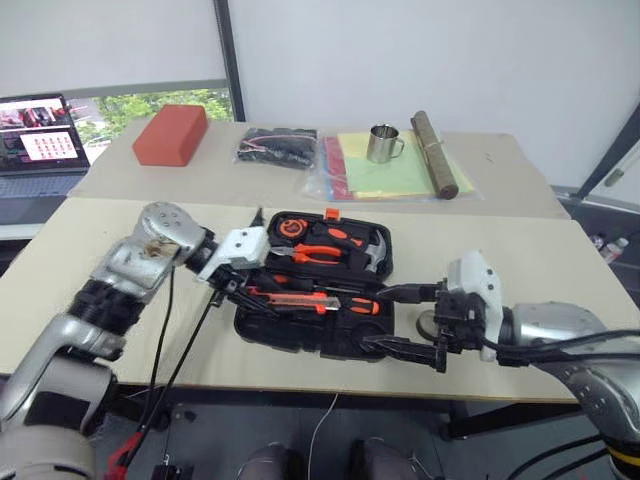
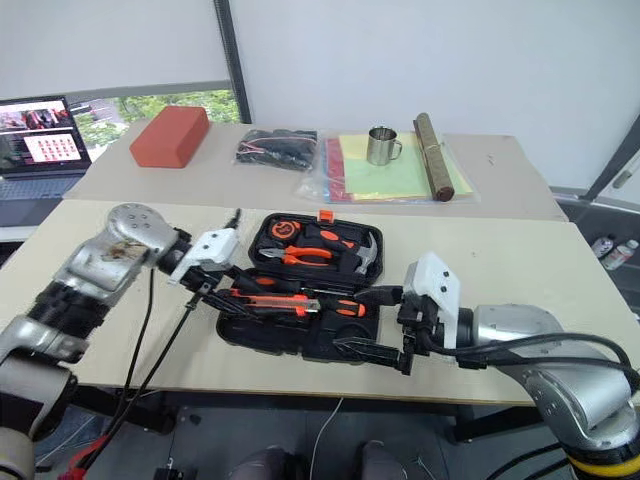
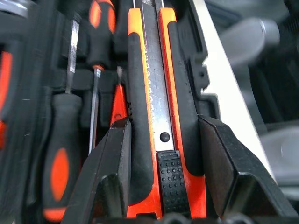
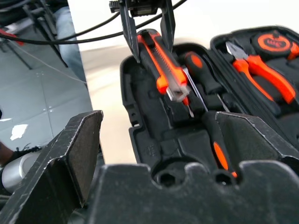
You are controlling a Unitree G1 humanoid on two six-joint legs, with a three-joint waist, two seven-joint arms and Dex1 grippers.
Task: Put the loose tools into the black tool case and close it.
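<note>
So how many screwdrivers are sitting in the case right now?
3 that I can make out, all in the tool case's front half beside the utility knife: two orange-black-handled screwdrivers and a slim red-orange screwdriver. Others may be hidden.

knife (image 4: 161,70) in left gripper, above case (image 1: 300,345) | mug (image 1: 383,143) behind (far table (image 1: 500,160))

Colour-wise, the black textured plastic tool case (image 1: 300,340) has plenty of orange in and above it: the orange-and-black utility knife (image 3: 159,116) with its steel strip, orange-handled pliers (image 1: 325,255), an orange latch (image 1: 332,213). Far left, a plain red brick-shaped block (image 1: 171,134) is sitting; far right, yellow-green sheets (image 1: 395,165).
</note>
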